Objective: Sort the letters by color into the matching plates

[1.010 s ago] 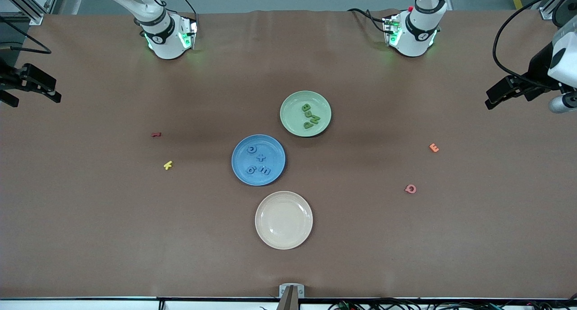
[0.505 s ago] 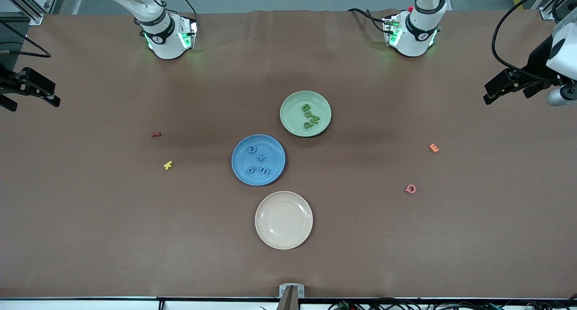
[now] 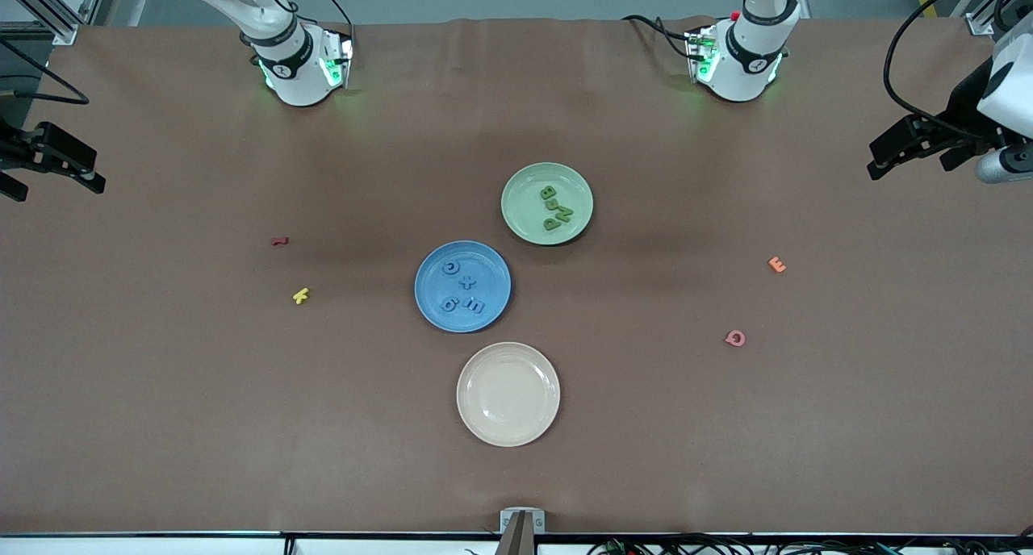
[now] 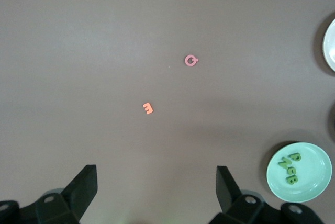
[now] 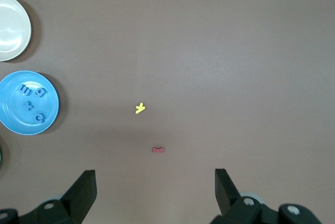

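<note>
The pale green plate (image 3: 524,185) holds several green letters (image 3: 555,208). Beside it, nearer the front camera, the blue plate (image 3: 428,264) holds several blue letters (image 3: 462,292). My left gripper (image 3: 896,156) hangs open and empty over the left arm's end of the table. In the left wrist view the left gripper (image 4: 156,171) is high above bare table, with the green plate (image 4: 314,157) and its green letters (image 4: 289,165) off to one side. My right gripper (image 3: 56,168) is open and empty over the right arm's end. In the right wrist view, the right gripper (image 5: 155,174) sees the blue plate (image 5: 10,124).
An empty cream plate (image 3: 508,394) lies nearest the front camera. A pink Q (image 3: 734,338) and an orange E (image 3: 776,264) lie toward the left arm's end. A yellow K (image 3: 300,295) and a small red letter (image 3: 279,240) lie toward the right arm's end.
Both grippers have drifted slightly at the table's ends. The plates and letters have not moved.
</note>
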Tool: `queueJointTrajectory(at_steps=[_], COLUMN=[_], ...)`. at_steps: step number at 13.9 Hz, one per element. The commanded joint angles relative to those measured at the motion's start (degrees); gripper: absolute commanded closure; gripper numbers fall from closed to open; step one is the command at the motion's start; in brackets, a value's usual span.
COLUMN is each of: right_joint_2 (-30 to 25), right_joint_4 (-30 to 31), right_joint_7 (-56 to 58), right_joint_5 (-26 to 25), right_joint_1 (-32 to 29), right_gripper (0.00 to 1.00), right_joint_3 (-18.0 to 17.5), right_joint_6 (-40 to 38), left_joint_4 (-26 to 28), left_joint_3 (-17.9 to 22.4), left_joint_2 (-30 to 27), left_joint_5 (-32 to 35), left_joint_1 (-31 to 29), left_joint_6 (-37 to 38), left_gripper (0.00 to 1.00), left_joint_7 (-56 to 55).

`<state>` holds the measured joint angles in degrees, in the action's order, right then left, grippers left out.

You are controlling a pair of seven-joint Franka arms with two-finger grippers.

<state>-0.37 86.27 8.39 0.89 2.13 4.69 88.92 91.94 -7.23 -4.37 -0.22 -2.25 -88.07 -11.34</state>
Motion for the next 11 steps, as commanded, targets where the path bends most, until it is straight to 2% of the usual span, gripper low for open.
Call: queueJointTrajectory(at_steps=[1, 11], right_joint_2=[0.9, 0.9], right_joint_4=[-1.8, -2.0], right_joint_7=[0.7, 0.7], right_joint_5=[-0.7, -0.7], right_joint_1=[-1.0, -1.1], right_gripper=[0.0, 0.0], right_joint_3=[-0.8, -0.8], right_joint_6=[-0.6, -0.7], left_joint_4=[0.9, -1.5], left_joint_3=[-0.2, -0.4], left_joint_2=[-1.8, -0.3], left_joint_5=[-0.8, -0.9], left_joint_1=[-1.0, -1.9], left_joint_6=[1.2, 1.2], left_gripper=[0.0, 0.0], left_joint_7=[1.5, 0.5])
